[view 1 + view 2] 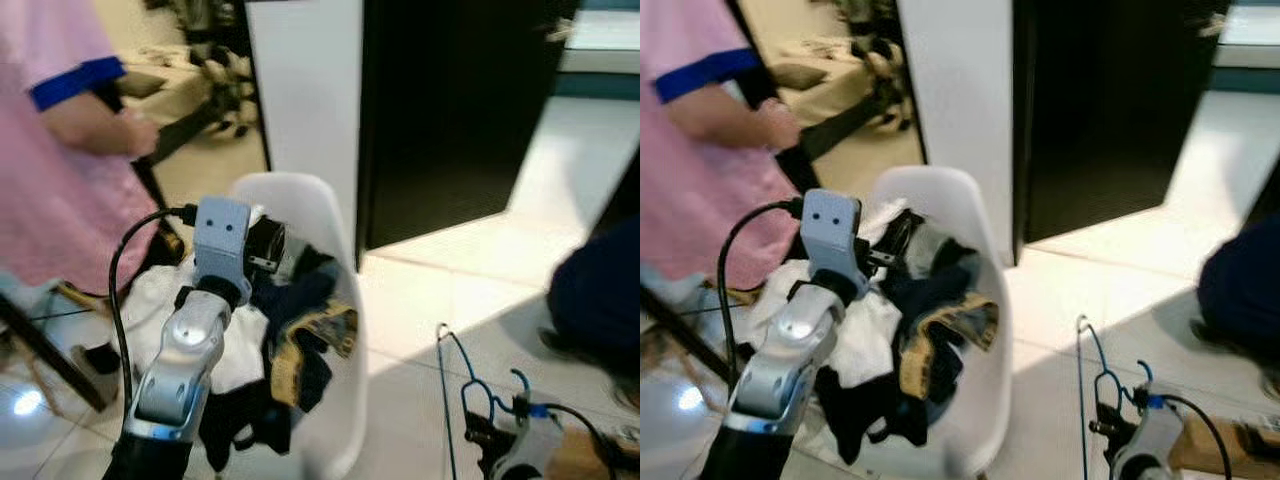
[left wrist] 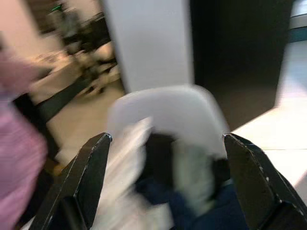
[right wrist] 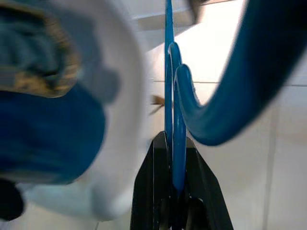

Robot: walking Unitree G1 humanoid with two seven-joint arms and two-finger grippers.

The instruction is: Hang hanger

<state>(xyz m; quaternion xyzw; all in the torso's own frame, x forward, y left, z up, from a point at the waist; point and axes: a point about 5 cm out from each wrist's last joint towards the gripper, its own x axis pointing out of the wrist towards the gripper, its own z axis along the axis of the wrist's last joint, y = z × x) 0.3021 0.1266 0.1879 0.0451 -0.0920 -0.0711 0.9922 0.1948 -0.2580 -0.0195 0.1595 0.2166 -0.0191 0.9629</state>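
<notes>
Right wrist view shows the right gripper (image 3: 175,158) clenched on the blue hanger (image 3: 178,124), while the left gripper (image 2: 168,177) hovers with jaws released over the white chair (image 1: 320,230) heaped with clothes (image 1: 290,330).

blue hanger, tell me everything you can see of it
The blue hanger is a thin wire-like one in bright blue, with a curved hook. It stands roughly upright at the robot's lower right, above the pale tiled floor and beside the white chair piled with clothes. The right gripper holds it, its two black fingers shut on the wire. Nothing else is seen touching it, and no garment hangs on it. Its lower part is cut off or hidden.
</notes>
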